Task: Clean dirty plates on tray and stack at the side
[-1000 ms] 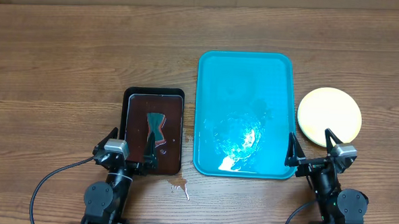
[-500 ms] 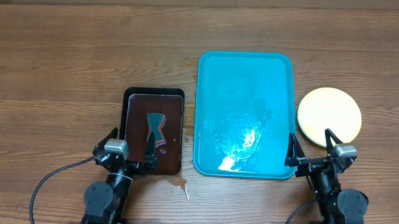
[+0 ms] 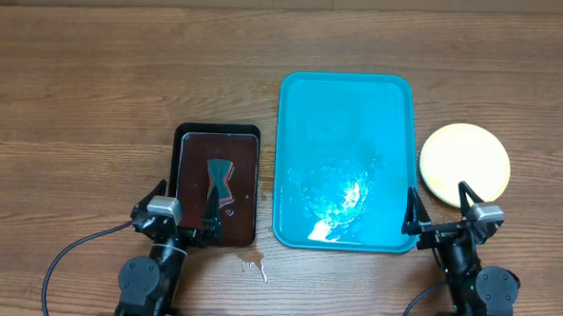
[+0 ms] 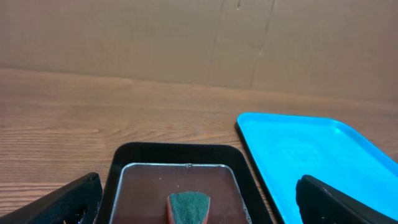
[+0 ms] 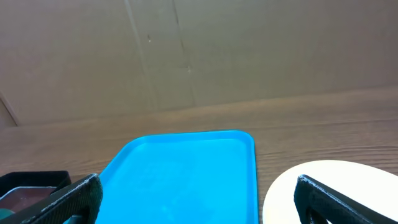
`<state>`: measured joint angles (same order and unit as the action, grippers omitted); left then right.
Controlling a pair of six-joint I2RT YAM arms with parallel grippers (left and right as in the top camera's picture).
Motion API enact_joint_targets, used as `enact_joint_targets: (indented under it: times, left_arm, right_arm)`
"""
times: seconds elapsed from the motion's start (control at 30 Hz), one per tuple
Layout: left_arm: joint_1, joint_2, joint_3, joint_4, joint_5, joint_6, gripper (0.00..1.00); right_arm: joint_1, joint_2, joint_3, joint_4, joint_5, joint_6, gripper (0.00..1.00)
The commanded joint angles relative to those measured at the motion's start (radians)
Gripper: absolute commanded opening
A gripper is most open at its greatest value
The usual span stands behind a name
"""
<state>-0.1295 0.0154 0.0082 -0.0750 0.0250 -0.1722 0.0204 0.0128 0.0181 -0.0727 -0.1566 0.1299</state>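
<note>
overhead: tray (image 3: 346,104) holds 0 plates (image 3: 465,165), which sit piled just right of it, count unclear; task looks finished | left wrist: left gripper (image 4: 198,186) wide, empty, above black tray (image 4: 171,152) | right wrist: right gripper (image 5: 198,183) wide, empty

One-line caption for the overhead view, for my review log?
Plates beside the turquoise tray; sponge in the black tray; left gripper and right gripper open, holding nothing.
</note>
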Motion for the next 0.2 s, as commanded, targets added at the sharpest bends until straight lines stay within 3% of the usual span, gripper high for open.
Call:
enact_joint_targets:
  times: [0.0,0.17]
  left_arm:
    - [-0.001,-0.009,-0.003,-0.002,-0.007,0.019,1.00]
    - [-0.001,-0.009,-0.003,-0.002,-0.007,0.019,1.00]
  right_arm:
    - [0.005,-0.008,-0.010,0.004,0.007,-0.001,1.00]
    - [0.005,-0.008,-0.010,0.004,0.007,-0.001,1.00]
